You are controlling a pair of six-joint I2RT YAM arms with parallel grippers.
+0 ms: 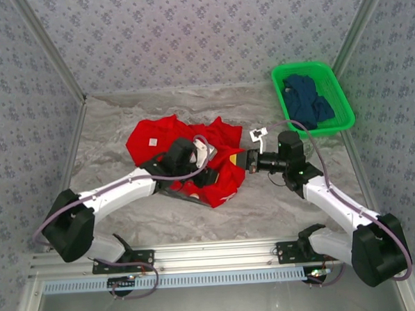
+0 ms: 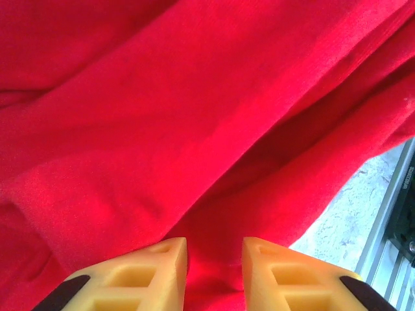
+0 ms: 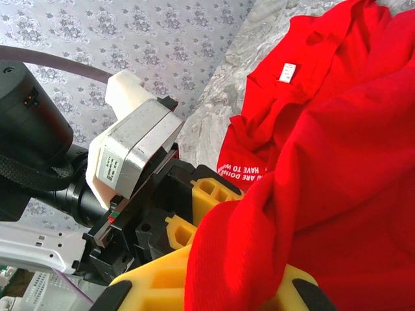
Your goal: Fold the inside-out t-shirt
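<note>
Two grippers on the inside-out t-shirt (image 1: pixel 151 139), crumpled mid-frame; likely the unbunching step.
My right gripper (image 3: pixel 233 275) clenches a red edge; my left gripper (image 2: pixel 214 249) sits half-closed over a fold, grip unclear. Next: spread it flat.

A green plastic basket (image 1: pixel 281 99) sits beyond the right gripper (image 1: pixel 248 159) and off to its right, apart from it, close to the right-hand wall. A dark navy-blue garment (image 1: pixel 308 103) lies crumpled inside the basket. A grey marbled table covering (image 1: pixel 109 143) spreads below and around the gripper. Pale patterned walls (image 1: pixel 201 37) rise beyond it, and an aluminium rail (image 1: pixel 213 256) runs along the edge on its near side.
</note>
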